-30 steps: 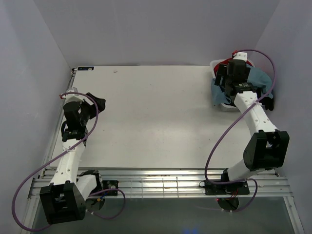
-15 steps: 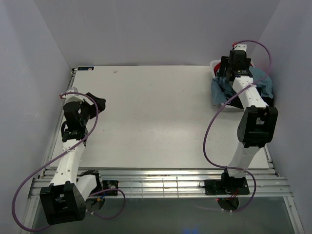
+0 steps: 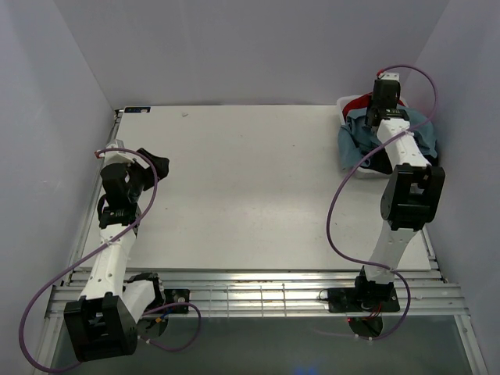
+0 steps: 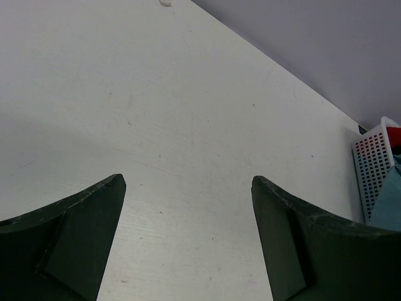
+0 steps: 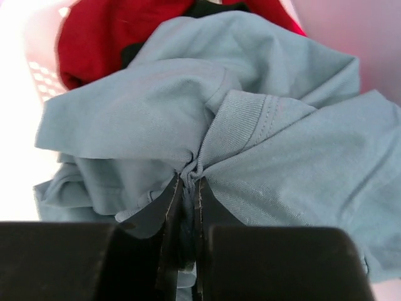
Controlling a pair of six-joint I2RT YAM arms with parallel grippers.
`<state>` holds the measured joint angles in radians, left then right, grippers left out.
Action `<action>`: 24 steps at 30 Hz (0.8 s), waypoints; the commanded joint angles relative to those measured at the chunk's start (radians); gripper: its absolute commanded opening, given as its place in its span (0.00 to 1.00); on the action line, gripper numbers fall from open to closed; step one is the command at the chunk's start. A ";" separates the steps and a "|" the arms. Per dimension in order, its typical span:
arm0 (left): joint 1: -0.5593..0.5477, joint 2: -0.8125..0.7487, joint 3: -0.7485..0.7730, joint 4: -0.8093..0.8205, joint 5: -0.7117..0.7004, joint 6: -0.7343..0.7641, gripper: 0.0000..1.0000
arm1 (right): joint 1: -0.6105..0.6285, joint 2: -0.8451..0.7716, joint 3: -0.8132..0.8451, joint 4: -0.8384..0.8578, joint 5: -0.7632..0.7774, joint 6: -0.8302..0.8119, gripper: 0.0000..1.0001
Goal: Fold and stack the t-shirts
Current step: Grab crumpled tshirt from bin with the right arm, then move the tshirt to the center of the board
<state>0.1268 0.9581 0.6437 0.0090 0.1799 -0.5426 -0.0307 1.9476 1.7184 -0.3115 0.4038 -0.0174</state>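
A dusty teal-blue t-shirt (image 5: 276, 169) lies bunched on top of a red t-shirt (image 5: 119, 31) and a black one (image 5: 207, 7) in the white tub (image 3: 349, 105) at the table's far right. My right gripper (image 5: 188, 179) is shut on a pinch of the teal t-shirt (image 3: 422, 133) near its collar. From above, that gripper (image 3: 383, 109) sits over the tub. My left gripper (image 4: 188, 188) hangs open over bare table at the left (image 3: 152, 168), holding nothing.
The white perforated tub (image 4: 373, 166) shows at the right edge of the left wrist view. The white table (image 3: 250, 180) is walled on the left, back and right. A metal rail (image 3: 258, 293) runs along the near edge.
The right arm reached farther into the tub and its gripper went from open to shut on the teal t-shirt. The left arm has not moved.
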 commanded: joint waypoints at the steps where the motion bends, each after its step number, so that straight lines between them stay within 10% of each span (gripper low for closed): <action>1: -0.003 -0.022 -0.004 0.014 0.007 0.000 0.92 | 0.015 -0.065 0.067 -0.018 -0.162 0.016 0.08; 5: -0.003 -0.015 -0.004 0.025 0.021 -0.010 0.92 | 0.078 -0.090 0.216 -0.121 -0.603 0.080 0.08; 12: -0.003 -0.021 -0.009 0.029 0.032 -0.010 0.92 | 0.333 -0.082 0.576 -0.213 -0.868 0.128 0.09; 19: -0.003 -0.044 -0.013 0.029 0.038 -0.011 0.91 | 0.402 -0.258 0.422 0.186 -1.232 0.489 0.11; 24: -0.003 -0.064 -0.015 0.028 0.032 -0.013 0.92 | 0.403 -0.380 0.290 0.209 -1.189 0.469 0.11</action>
<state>0.1268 0.9321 0.6304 0.0265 0.2031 -0.5503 0.3794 1.6470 2.0785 -0.2420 -0.7361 0.3962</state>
